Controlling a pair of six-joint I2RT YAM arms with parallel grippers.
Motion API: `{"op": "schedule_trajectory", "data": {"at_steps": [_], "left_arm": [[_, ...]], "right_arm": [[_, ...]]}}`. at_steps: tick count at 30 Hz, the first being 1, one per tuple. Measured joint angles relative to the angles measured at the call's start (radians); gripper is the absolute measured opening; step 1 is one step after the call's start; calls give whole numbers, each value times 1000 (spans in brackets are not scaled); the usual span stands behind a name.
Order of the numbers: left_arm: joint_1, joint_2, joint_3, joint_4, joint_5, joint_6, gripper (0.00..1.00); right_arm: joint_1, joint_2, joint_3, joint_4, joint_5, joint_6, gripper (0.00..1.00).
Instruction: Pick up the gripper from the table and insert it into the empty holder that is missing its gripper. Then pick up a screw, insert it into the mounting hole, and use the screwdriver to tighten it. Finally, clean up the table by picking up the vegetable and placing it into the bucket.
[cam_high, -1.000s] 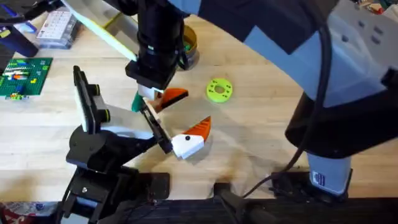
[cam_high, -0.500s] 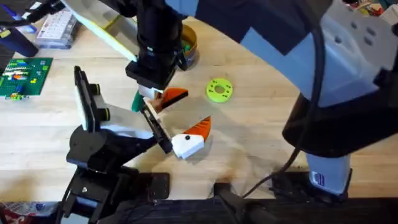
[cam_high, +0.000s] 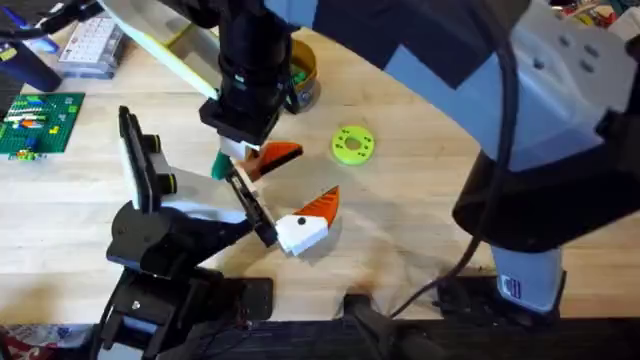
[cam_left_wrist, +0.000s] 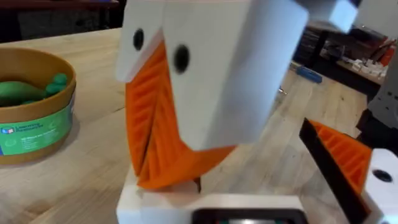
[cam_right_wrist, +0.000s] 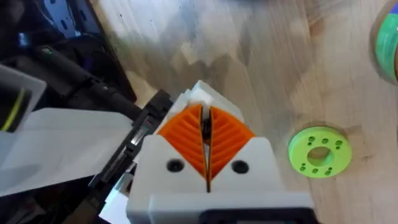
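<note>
So the right gripper (cam_high: 262, 160) is up above the wooden table (cam_high: 420, 220) just in front of the bucket (cam_high: 305, 75), orange pads pressed flat together; there's a small white piece (cam_right_wrist: 199, 93) right at its tip, but we can't tell if it's actually pinched; the left gripper (cam_high: 305, 225) sits just beside it, nearer the arms' bases, and its jaws stand wide open; the yellow-brown bucket has a green vegetable (cam_left_wrist: 25, 90) inside; a lime-green disc with holes (cam_high: 352, 143) lies near the right gripper, apart from it.
</note>
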Motion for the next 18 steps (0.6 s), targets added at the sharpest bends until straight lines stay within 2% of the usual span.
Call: {"op": "schedule_trajectory", "data": {"at_steps": [18], "left_arm": [[0,0,0,0,-11,-2,990]], "right_arm": [[6,0,0,19,31,34,3]]}}
